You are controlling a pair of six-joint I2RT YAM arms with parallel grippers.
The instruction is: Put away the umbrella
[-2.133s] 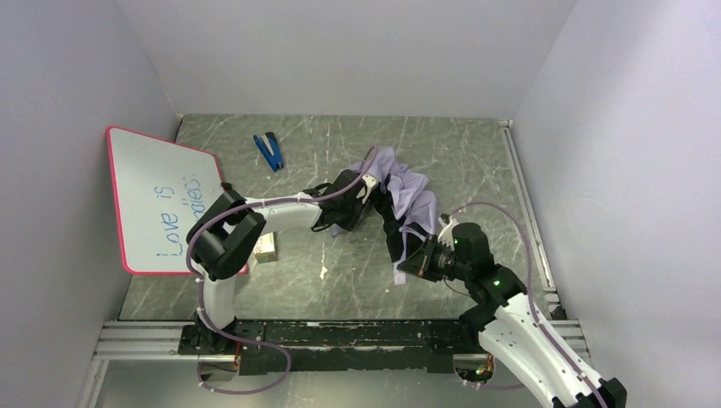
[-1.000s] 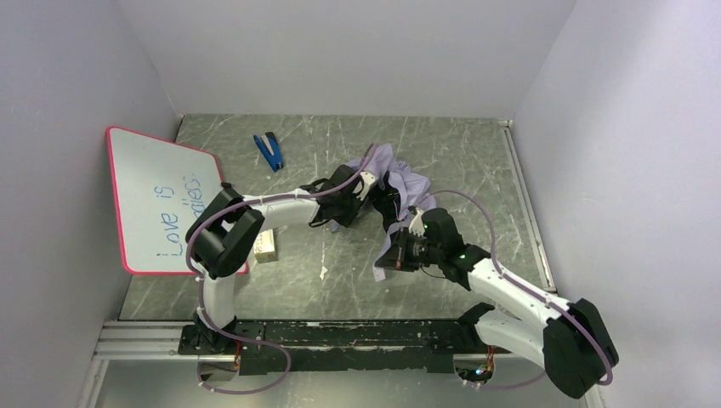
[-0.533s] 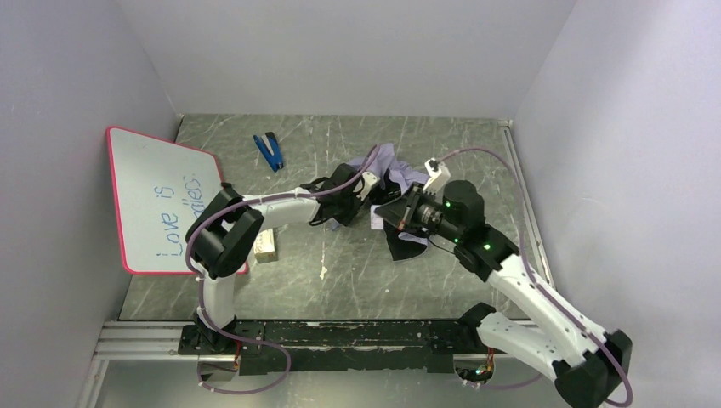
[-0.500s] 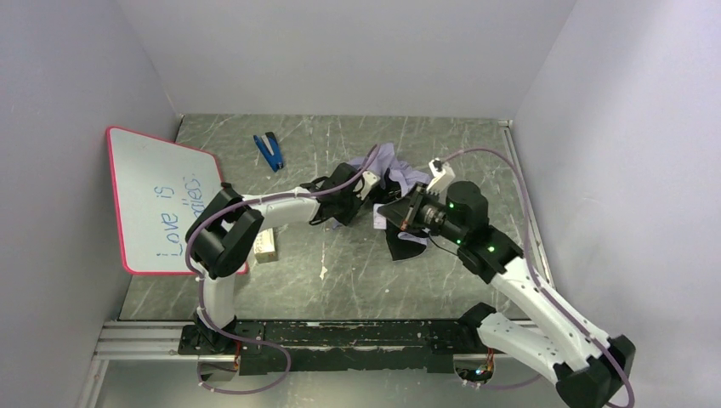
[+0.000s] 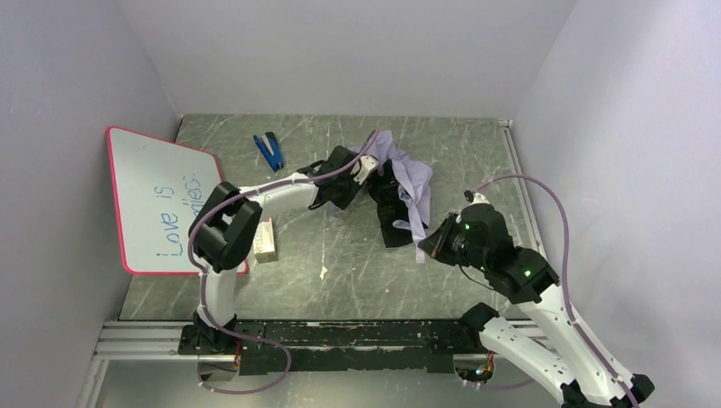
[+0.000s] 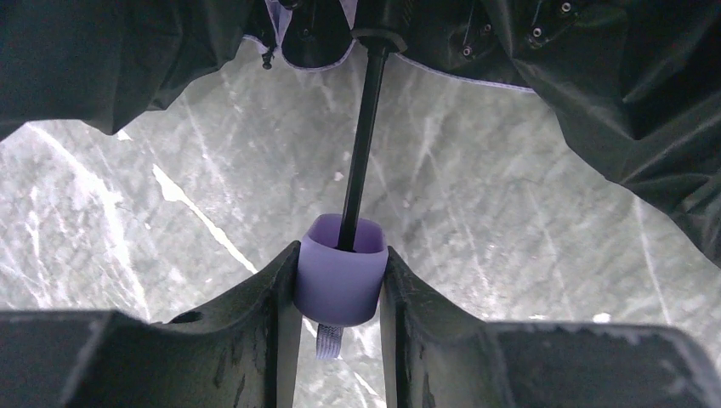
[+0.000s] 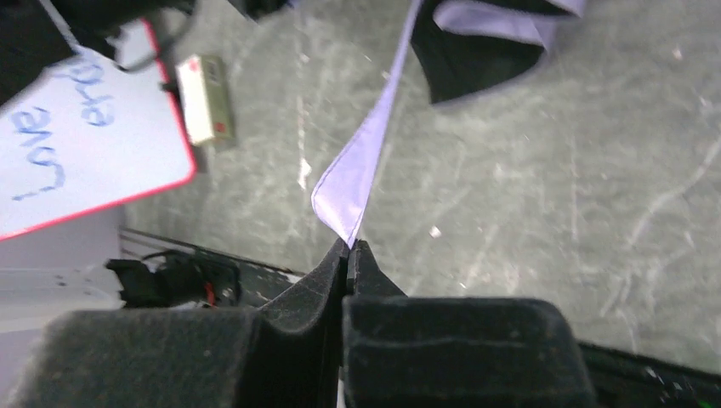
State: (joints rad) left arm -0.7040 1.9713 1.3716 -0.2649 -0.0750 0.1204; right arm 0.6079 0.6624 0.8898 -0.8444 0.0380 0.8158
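**Surface and room.** A dark green-grey marbled table [image 5: 340, 280] was enclosed by plain pale walls on the left [image 5: 59, 102], at the back [image 5: 340, 51] and on the right [image 5: 629, 127]. A metal rail [image 5: 340, 333] ran along its near edge and carried both arm bases.

**Left.** A red-framed whiteboard [image 5: 157, 200] with blue handwriting stood at the table's left edge against the left wall. A small pale box [image 5: 264, 240] lay just beside its near right corner, partly covered by the left arm's elbow. A blue stapler [image 5: 269, 151] lay towards the back, well apart from everything else.

**Centre.** The left gripper [image 6: 338, 270] was clamped on the lavender handle [image 6: 340, 289], one finger pressing each side. The thin black shaft [image 6: 364, 144] ran from the handle up into the canopy. The umbrella [image 5: 408, 183] lay bunched at the rear centre of the table, lavender fabric uppermost and black lining exposed beneath. The left arm's wrist hid its left edge in the top view.

**Right.** The closure strap [image 7: 361, 161] hung forward from the canopy as a narrow lavender band. The right gripper [image 7: 349, 251] pinched its free tip, fingers fully together, above bare table near the canopy's front edge. A lavender cable [image 5: 557, 212] looped over the right arm.
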